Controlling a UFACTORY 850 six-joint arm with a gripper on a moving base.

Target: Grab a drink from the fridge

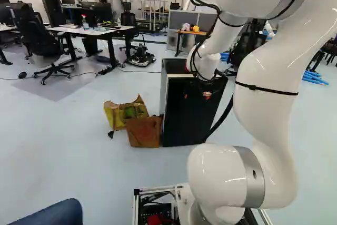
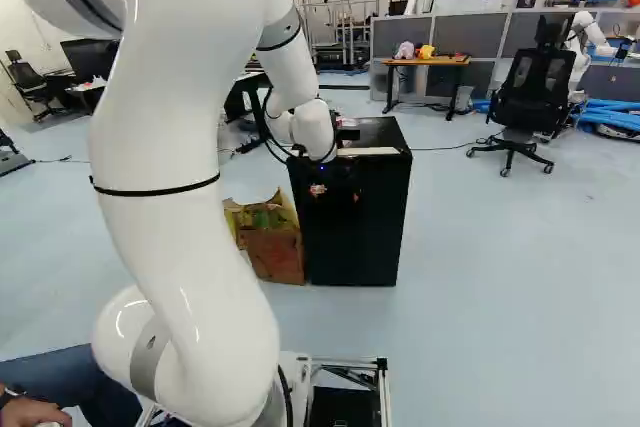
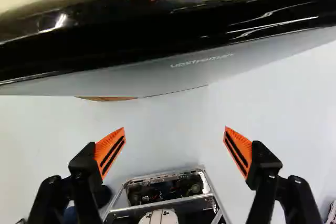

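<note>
The black gripper (image 1: 196, 95) hangs near the upper front of the small black fridge (image 1: 190, 120); its orange pads show faintly there. In the right base view the fridge (image 2: 368, 222) stands just beyond the wrist, and its door looks closed, hiding the inside. Seen from the wrist, the gripper (image 3: 175, 148) is open, with a wide gap and nothing between its fingers. Ahead of the fingertips, and apart from them, lie the fridge's glossy black edge and its grey front (image 3: 163, 69). No drink shows in any view.
A brown cardboard box (image 1: 144, 132) and a yellow one (image 1: 125, 111) stand on the floor beside the fridge. Desks (image 1: 93, 31) and chairs are further back. A person's hand (image 2: 35, 413) and leg are close beside the base. Another robot (image 2: 590, 37) stands far back.
</note>
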